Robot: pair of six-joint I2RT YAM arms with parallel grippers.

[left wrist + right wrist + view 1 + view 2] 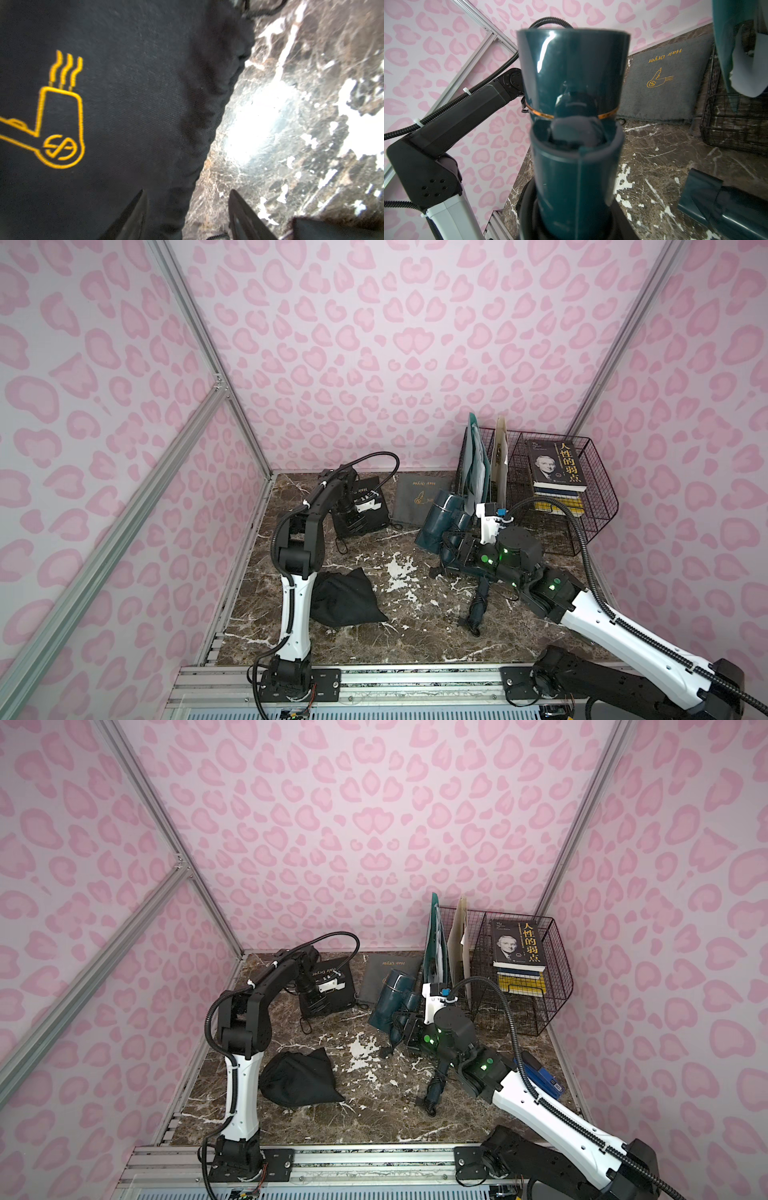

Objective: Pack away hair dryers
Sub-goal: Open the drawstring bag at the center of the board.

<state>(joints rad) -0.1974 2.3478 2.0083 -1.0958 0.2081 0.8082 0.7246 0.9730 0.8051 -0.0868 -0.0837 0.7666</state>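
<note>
At the near left of the marbled surface (399, 639), a bulging black pouch (345, 599) lies beside the left arm; what fills it is hidden. Farther back, the left hand (187, 193) hangs low over a flat black pouch (124, 104) with gold print. Its jaws stand wide and straddle the gathered edge, one finger (133, 216) above fabric and its mate above bare marble, with nothing pinched. The likely slip here is a close that catches both cloth layers, or only the drawstring, so the mouth never opens. Just to the right a grey pouch (419, 499) lies flat. Next, the right hand (451, 545) is clamped on the handle of a teal hair dryer (440, 516), whose barrel is raised and overlaps the grey pouch's corner in both top views. The smooth, tapered handle could twist in that grip if the barrel bumps anything. A bundled black cord (478, 605) lies under the right arm; whose it is I cannot tell, but dragged along it could snag. A second teal hair dryer (708, 193) lies on the surface close by and could be shoved. At the far right, upright folders (476, 472) in a wire basket (582, 497) stand just behind the barrel, and a careless swing could tip them. No white dryer shows.
</note>
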